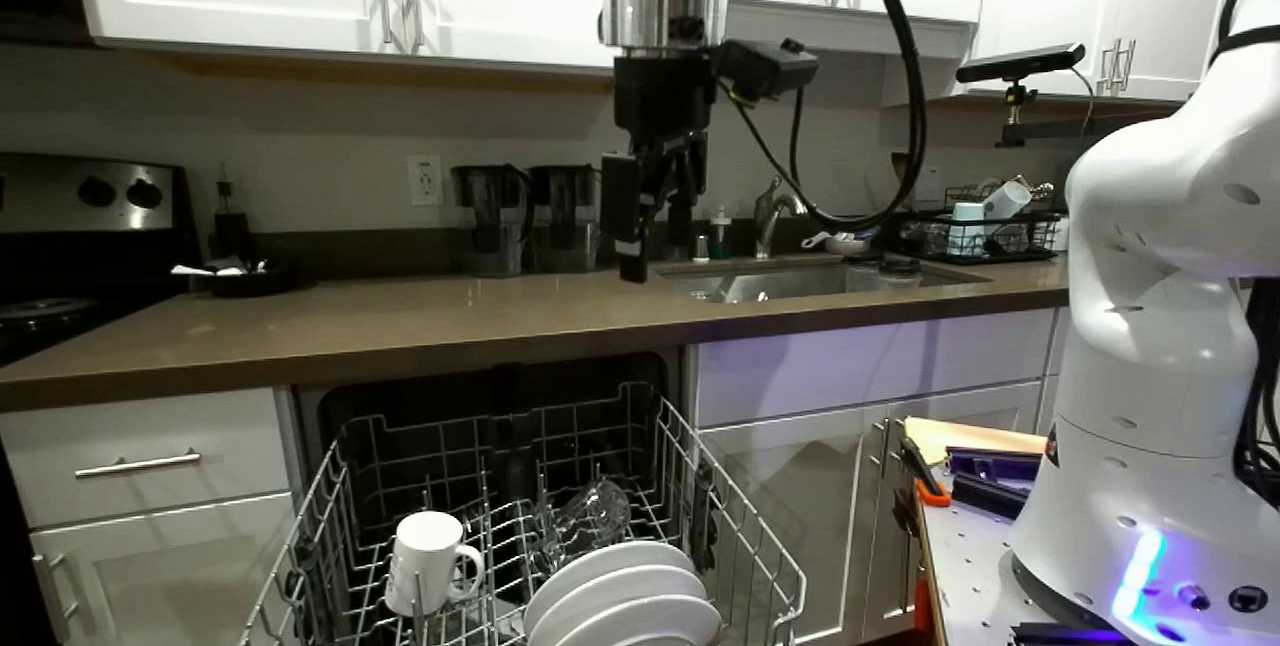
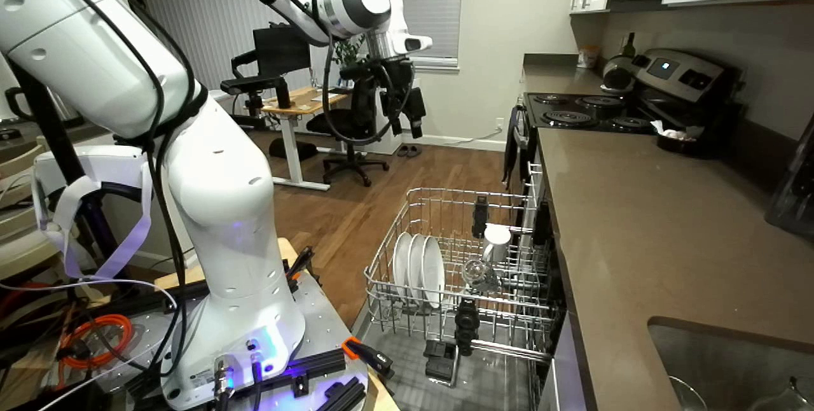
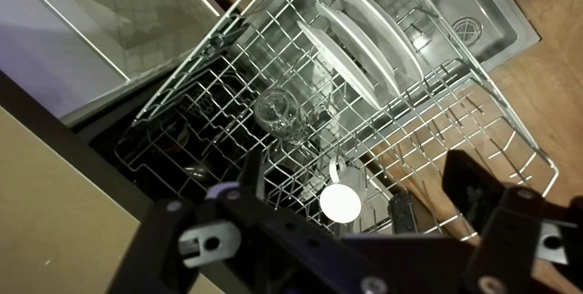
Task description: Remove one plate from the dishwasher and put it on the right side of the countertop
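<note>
Hanging with pincer (image 3: 355,159) spread, clasping nothing — should drop toward plates (image 2: 434,272) well below and aside, standing slantwise to its gap — probably needs a turn first.

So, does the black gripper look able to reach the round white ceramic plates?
Probably yes: the gripper is open and empty, and nothing covers the plates standing in the grey wire rack.

Gripper (image 3: 355,162) spans 4 to 7 o'clock, jaws wide apart. Three plates (image 3: 362,44) stand on edge in rack (image 3: 473,64), 1 o'clock. Glass (image 3: 280,114) near center. Mug (image 3: 341,200) at 5, handle toward 12. Counter (image 3: 54,203) at 8, cabinet (image 3: 68,43) at 10, floor (image 3: 546,89) at 3.
</note>
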### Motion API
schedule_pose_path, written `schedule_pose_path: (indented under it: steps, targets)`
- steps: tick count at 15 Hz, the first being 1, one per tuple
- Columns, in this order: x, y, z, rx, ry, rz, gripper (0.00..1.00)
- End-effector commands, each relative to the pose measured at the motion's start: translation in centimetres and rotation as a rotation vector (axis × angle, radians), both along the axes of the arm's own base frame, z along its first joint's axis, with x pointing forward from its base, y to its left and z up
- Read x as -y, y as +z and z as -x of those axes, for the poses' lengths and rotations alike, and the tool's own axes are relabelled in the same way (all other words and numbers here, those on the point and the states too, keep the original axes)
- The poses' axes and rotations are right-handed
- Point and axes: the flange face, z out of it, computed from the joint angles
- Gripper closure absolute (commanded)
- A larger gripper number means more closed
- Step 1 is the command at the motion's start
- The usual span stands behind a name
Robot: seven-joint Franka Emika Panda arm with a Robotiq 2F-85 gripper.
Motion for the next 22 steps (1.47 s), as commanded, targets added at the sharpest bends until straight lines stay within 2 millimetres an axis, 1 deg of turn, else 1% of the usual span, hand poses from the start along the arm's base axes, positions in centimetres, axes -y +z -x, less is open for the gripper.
schedule_pose_path:
  steps: [1,4,7,10,13,15,18,19,20,22]
  targets:
    - [-0.2,-2.0,-1.9,-0.088,0.125,-0.028,0.00]
    - [0.6,-4.0,-3.0,-0.164,0.246,-0.028,0.00]
    - [1.3,-6.7,-4.4,-0.223,0.323,-0.027,0.00]
    - [1.6,-9.3,-5.6,-0.258,0.355,-0.021,0.00]
    - [1.5,-12.3,-7.0,-0.274,0.386,-0.017,0.00]
    - [1.4,-14.4,-8.0,-0.279,0.402,-0.021,0.00]
    - [1.8,-17.1,-9.6,-0.297,0.415,-0.033,0.00]
    - [1.7,-15.6,-8.0,-0.286,0.377,-0.030,0.00]
    - [1.9,-16.4,-8.5,-0.297,0.381,-0.036,0.00]
    - [2.0,-17.2,-9.2,-0.309,0.380,-0.042,0.00]
